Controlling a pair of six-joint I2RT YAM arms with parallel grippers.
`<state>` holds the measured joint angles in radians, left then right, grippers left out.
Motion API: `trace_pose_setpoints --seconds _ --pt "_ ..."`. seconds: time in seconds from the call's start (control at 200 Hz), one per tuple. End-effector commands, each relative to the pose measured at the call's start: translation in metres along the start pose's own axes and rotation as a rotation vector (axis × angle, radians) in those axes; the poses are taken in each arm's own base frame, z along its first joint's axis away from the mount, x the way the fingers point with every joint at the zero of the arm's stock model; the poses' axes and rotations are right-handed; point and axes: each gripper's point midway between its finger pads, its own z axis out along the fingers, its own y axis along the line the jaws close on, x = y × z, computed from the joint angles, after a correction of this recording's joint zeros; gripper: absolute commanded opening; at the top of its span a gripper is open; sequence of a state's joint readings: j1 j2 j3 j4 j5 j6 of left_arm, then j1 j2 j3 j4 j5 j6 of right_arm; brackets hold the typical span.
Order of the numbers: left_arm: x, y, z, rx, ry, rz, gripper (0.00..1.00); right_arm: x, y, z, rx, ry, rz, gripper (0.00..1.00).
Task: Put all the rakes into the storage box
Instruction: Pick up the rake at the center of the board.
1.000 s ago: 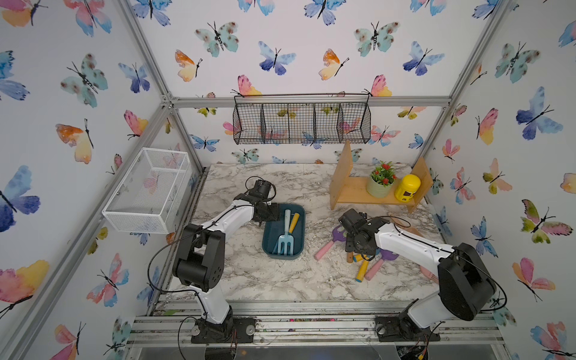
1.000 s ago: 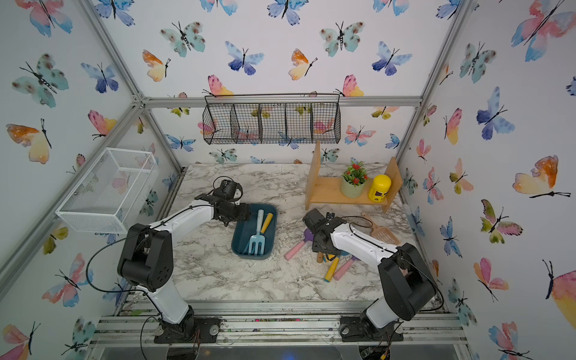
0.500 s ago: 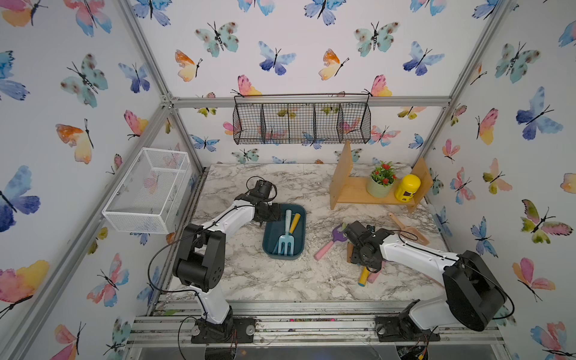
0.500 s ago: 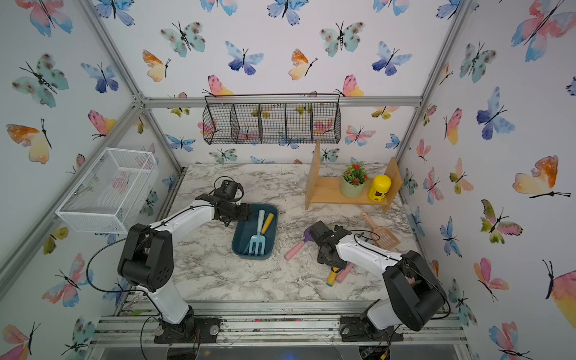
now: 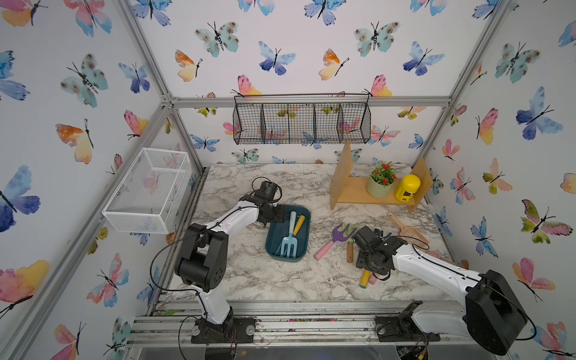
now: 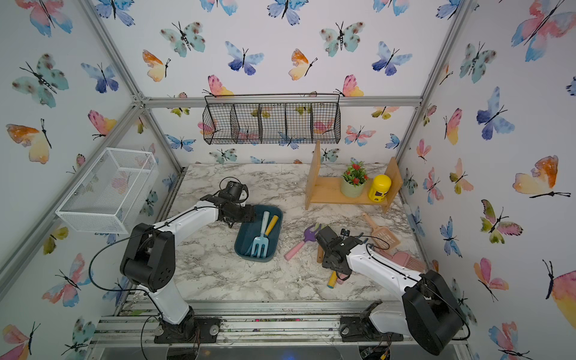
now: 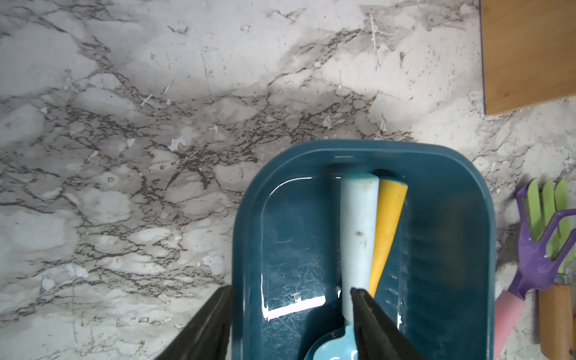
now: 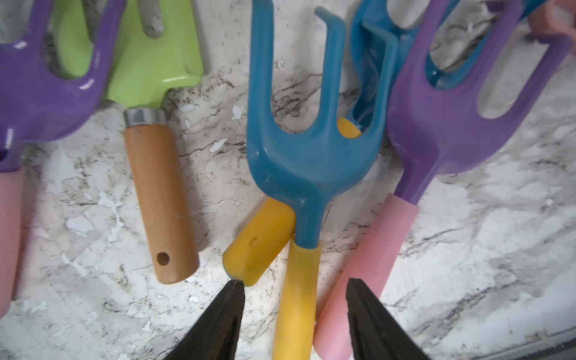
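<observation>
The storage box (image 5: 275,238) (image 6: 246,233) (image 7: 436,249) is a dark teal tray at mid-table, holding a light-blue fork and a yellow-handled tool. My left gripper (image 5: 275,217) (image 6: 249,215) (image 7: 291,290) is open, one finger outside the box's left wall and one inside. The rake (image 8: 299,162) has a blue three-pronged head and a yellow handle; it lies in a pile of tools to the right. In both top views only its handle end (image 5: 364,280) (image 6: 332,280) shows. My right gripper (image 5: 371,273) (image 8: 294,282) is open, its fingers straddling that yellow handle and a pink handle beside it.
A purple rake with a pink handle (image 5: 338,235) (image 6: 307,233), a green tool with a wooden handle (image 8: 156,187) and another purple tool (image 8: 452,124) crowd the rake. A tan scoop (image 5: 408,230) lies further right. A wooden shelf (image 5: 355,194) stands at the back right.
My right arm has moved toward the table's front, down over the tool pile, and its jaws have narrowed slightly. The left arm and the box have shifted slightly to the right.
</observation>
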<state>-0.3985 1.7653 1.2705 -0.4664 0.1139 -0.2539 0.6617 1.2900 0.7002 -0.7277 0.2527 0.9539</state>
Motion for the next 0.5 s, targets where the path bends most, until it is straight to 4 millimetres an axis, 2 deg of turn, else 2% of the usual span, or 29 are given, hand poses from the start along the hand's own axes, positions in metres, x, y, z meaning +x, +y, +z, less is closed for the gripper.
trace_pose_setpoints --seconds 0.0,0.16,0.32,0.496 --pt "0.0 -0.008 0.003 0.027 0.015 0.001 0.63 0.025 -0.013 0.014 0.049 0.098 -0.011 0.57" --pt "0.002 -0.007 0.003 0.023 0.019 0.002 0.63 0.038 -0.015 0.025 0.05 0.147 -0.027 0.57" --pt "0.002 -0.008 0.005 0.023 0.022 0.003 0.63 0.036 -0.009 0.029 0.042 0.143 -0.049 0.54" --pt "-0.002 -0.012 0.002 0.042 0.015 0.009 0.64 0.027 0.005 0.032 0.019 0.138 -0.089 0.37"
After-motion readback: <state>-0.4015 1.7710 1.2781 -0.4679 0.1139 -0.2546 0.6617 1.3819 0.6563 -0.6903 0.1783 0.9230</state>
